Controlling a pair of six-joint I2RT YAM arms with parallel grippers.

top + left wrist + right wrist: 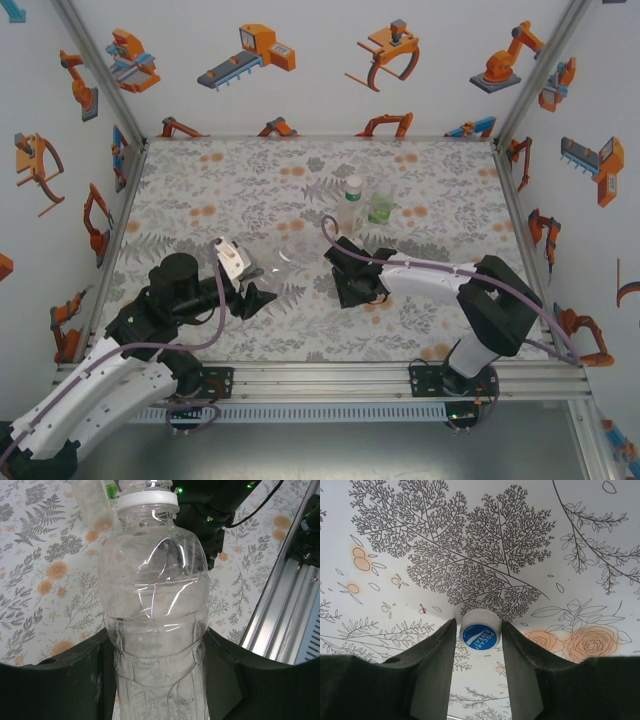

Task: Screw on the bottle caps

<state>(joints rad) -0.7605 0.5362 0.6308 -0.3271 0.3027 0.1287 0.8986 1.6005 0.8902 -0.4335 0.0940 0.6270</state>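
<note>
Left gripper [155,690]: clamped on the lower body of the clear bottle [152,595], one finger on each side. The bottle has no label or print. A white ring [147,500] sits at the neck, with clear threads above it at the frame edge. From the top camera the left gripper [255,297] holds the bottle [282,263] tilted over mid-table, neck pointing toward the right arm.

Right gripper [479,645]: jaws narrow, one on each side of the cap [480,636]. They're at or just off its sides, and I can't tell if they actually pinch it. The cap rests on the table [480,540], which has a floral print. It's white with a blue disc on top, and the white text reads "POCARI SWEAT", upside down to the wrist cam. From above, the right gripper [356,285] points down at the table centre, just right of the held bottle's neck.

Behind the right gripper one more bottle and a clear container stand upright, just beside each other. The white-top bottle [349,205] is on the left and the clear container with something green in it on the right. Any writing on them is too small to read.
</note>
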